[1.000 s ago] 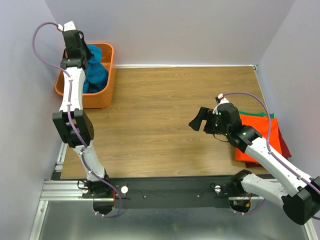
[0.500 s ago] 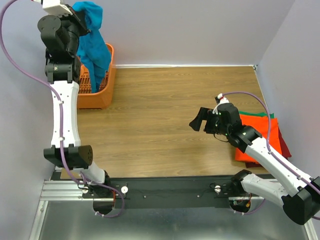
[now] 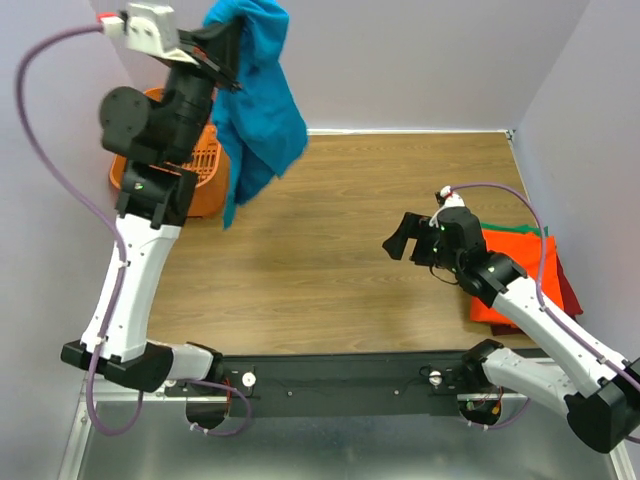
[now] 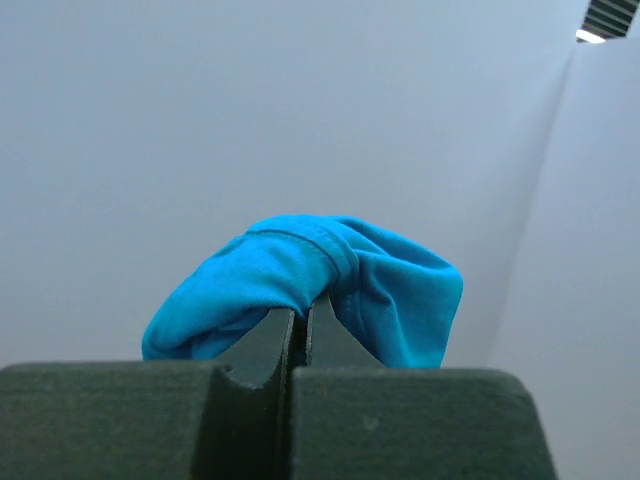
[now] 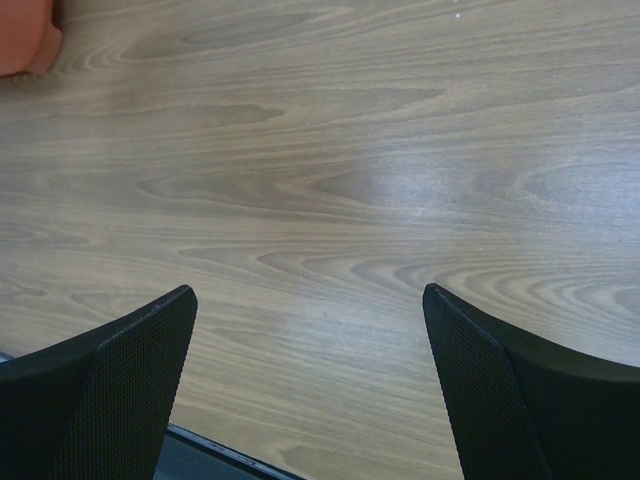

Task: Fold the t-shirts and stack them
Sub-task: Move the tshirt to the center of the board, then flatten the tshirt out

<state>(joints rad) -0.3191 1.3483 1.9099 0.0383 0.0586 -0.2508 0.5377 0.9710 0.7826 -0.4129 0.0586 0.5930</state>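
Observation:
A teal-blue t-shirt [image 3: 258,110] hangs high in the air at the back left, bunched at its top where my left gripper [image 3: 238,40] is shut on it. In the left wrist view the cloth [image 4: 300,285] folds over the tips of the closed left gripper [image 4: 301,312]. Folded orange [image 3: 512,280], green [image 3: 512,231] and dark red [image 3: 569,290] t-shirts lie stacked at the table's right edge, partly behind the right arm. Left of that stack my right gripper [image 3: 401,240] hovers open over bare wood, nothing between its fingers [image 5: 130,380].
An orange slotted basket [image 3: 200,175] stands at the back left corner, mostly hidden by the left arm. The wooden table [image 3: 330,230] is walled on three sides. A black rail [image 3: 340,378] runs along the near edge.
My left gripper has lifted the teal-blue t-shirt up out of the basket and swung it to the right, above the table. The right arm has barely moved.

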